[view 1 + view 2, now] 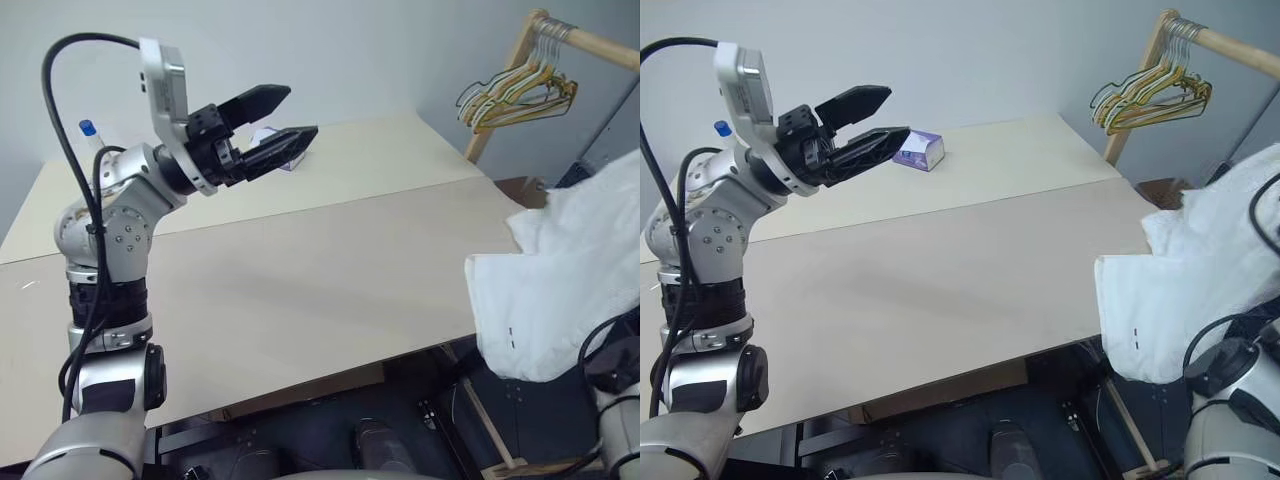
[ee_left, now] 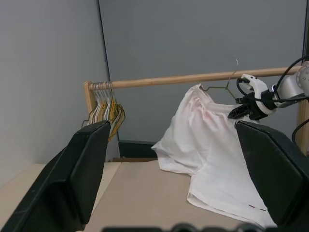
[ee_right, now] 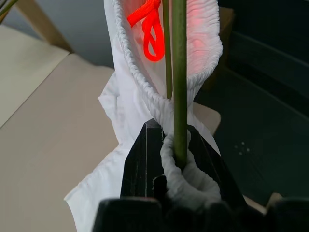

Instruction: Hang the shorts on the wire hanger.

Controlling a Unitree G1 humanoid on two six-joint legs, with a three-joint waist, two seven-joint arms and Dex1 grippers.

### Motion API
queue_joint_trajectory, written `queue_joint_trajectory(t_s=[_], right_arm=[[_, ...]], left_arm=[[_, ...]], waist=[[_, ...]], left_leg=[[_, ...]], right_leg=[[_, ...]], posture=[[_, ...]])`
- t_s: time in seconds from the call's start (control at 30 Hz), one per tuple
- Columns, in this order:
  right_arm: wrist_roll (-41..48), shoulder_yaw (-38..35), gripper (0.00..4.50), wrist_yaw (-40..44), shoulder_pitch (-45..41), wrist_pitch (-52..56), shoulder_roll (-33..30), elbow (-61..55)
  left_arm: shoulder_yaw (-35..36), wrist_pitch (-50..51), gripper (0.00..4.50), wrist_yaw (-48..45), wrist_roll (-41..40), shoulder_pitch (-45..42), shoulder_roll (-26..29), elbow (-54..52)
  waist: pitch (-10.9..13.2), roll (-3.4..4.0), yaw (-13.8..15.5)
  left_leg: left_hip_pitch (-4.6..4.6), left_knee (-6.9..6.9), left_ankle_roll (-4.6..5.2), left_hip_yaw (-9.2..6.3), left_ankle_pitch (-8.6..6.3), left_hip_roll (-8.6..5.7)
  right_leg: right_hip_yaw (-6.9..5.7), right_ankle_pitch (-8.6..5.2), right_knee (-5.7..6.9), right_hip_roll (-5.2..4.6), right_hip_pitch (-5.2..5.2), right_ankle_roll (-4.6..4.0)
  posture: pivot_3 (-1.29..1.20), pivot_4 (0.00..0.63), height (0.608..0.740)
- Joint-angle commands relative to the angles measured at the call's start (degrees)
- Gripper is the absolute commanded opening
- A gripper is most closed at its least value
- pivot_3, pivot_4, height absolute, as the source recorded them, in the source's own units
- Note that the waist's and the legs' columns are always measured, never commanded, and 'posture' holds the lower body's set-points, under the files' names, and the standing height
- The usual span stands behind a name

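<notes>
The white shorts (image 1: 570,290) hang off the table's right end, draped over the thin olive wire hanger (image 3: 179,87). Seen from the left wrist, the hanger's hook (image 2: 236,67) rises just in front of the wooden rail (image 2: 193,78); whether they touch I cannot tell. My right gripper (image 3: 176,154) is shut on the wire together with the gathered elastic waistband. An orange cord loop (image 3: 149,24) shows inside the waist. My left gripper (image 1: 298,112) stands open and holds nothing, raised above the table's left side and pointing toward the shorts.
A bunch of mixed-colour hangers (image 1: 515,95) hangs at the far end of the rail (image 1: 590,40). A small purple box (image 1: 920,150) sits at the back of the beige table (image 1: 300,280). A dark floor lies beyond the table's right edge.
</notes>
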Motion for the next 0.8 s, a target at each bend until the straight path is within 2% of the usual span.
queue_joint_trajectory(t_s=[0.03,0.27,0.57,0.77,0.8], right_arm=[[-1.3,-2.8,0.05,-4.0,-4.1,-6.0,-2.9,6.3],[-0.4,-7.6,0.05,-10.3,-7.2,-15.9,-7.4,22.9],[3.6,-7.2,0.05,-12.9,-6.5,-30.0,-14.8,41.6],[6.0,-3.0,0.05,-11.3,-3.4,-32.5,-15.3,45.5],[6.6,-1.9,0.4,-10.3,-2.6,-31.9,-14.6,44.4]], left_arm=[[1.1,-0.6,4.47,0.2,-1.0,-0.1,0.6,-1.9],[1.0,-0.7,4.47,0.2,-0.7,0.4,1.0,-2.7],[1.1,-0.4,4.47,0.7,-0.6,1.2,1.4,-3.9],[0.8,-0.6,4.47,1.0,-0.6,1.5,1.4,-4.3],[0.8,-0.6,4.49,1.0,-0.6,1.6,1.5,-4.4]], waist=[[0.0,0.0,0.0],[0.0,0.01,0.0],[0.0,0.1,0.0],[0.0,0.09,0.0],[0.0,0.09,0.0]], left_leg=[[0.0,-0.02,0.0,0.01,0.0,0.0],[0.02,-0.12,0.01,0.09,-0.01,-0.02],[0.05,-0.84,-0.08,0.2,0.07,-0.06],[0.05,-0.85,-0.04,0.18,0.05,-0.09],[0.05,-0.84,-0.03,0.18,0.04,-0.11]], right_leg=[[0.01,0.0,-0.01,0.0,0.0,0.0],[0.11,-0.01,-0.1,0.0,0.0,0.02],[0.27,0.05,-0.69,0.06,0.08,0.09],[0.28,0.09,-0.92,0.07,0.17,0.19],[0.31,0.09,-0.94,0.05,0.23,0.23]], posture=[[-0.12,0.012,0.74],[-0.11,0.01,0.74],[-0.1,0.015,0.74],[-0.1,0.016,0.74],[-0.09,0.015,0.74]])
